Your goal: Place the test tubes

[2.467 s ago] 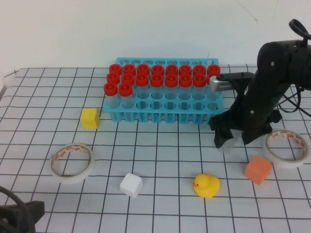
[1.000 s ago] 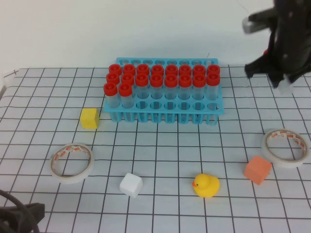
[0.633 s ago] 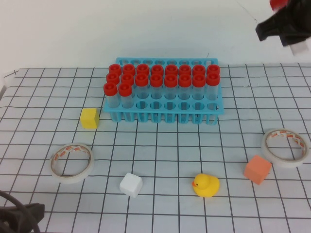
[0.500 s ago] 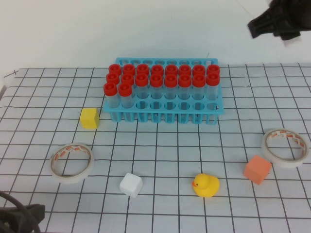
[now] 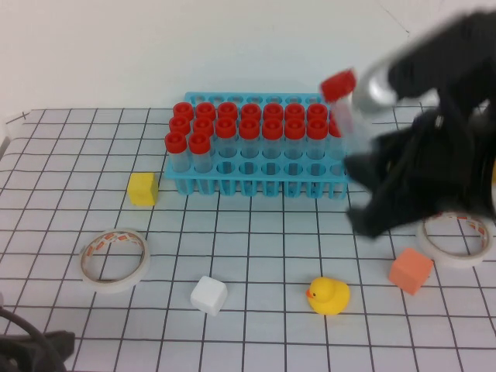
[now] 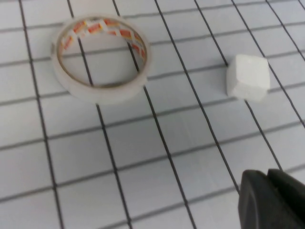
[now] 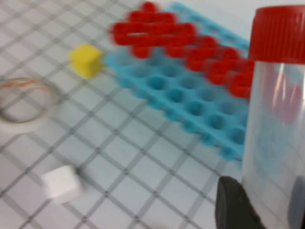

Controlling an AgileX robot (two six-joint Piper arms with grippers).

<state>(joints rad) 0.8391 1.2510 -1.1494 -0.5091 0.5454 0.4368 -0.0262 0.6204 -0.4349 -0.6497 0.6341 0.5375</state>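
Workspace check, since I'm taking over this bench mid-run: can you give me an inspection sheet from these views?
Surface: white gridded table, no damage seen.
Job's things: blue rack holds red-capped tubes in its rear rows, front holes unfilled; one test tube is tilted in the air near the rack's right end.
Clutter: yellow cube, white cube, orange cube, rubber duck, left tape roll, right tape roll.
Grippers: right gripper shut on the test tube; left gripper shut, low over the table's near left, holding nothing.
Cables: dark cable by the left arm.
Surroundings: plain white wall.
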